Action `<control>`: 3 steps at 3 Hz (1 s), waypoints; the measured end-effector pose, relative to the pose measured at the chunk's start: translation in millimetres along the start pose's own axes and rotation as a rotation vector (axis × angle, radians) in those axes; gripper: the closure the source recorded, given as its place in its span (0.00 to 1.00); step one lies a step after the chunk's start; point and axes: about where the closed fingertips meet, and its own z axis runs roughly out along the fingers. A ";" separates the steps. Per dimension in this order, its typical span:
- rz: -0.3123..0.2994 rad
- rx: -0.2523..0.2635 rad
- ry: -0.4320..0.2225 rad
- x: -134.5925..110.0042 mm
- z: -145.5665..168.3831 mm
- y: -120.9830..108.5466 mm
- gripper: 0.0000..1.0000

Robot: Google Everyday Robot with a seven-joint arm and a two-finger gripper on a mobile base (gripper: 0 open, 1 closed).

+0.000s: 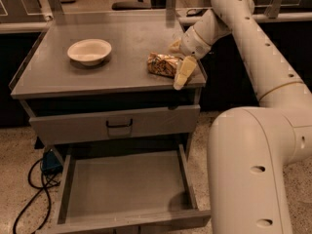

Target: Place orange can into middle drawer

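The orange can (163, 64), shiny gold-orange and brown with a crinkled surface, lies on its side on the grey cabinet top (97, 77) near the right front corner. My gripper (178, 59) is at the can's right end, just above the top. Its fingers are spread, one finger (184, 71) toward the front and the other behind, and the can's right end sits at the gap between them. The middle drawer (126, 191), wide, shallow and grey, is pulled open below and has nothing in it.
A white bowl (89, 51) stands on the left part of the top. A shut drawer front with a black handle (119, 126) sits above the open drawer. My own arm (258, 169) fills the right foreground. Black cables (34, 182) lie on the floor at left.
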 end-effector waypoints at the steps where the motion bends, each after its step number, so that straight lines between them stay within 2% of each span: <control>1: 0.000 0.013 -0.005 -0.9 4.5 -5.2 0.00; 2: 0.000 0.013 -0.005 -0.9 4.5 -5.2 0.19; 3: 0.000 0.013 -0.005 -0.9 4.5 -5.2 0.42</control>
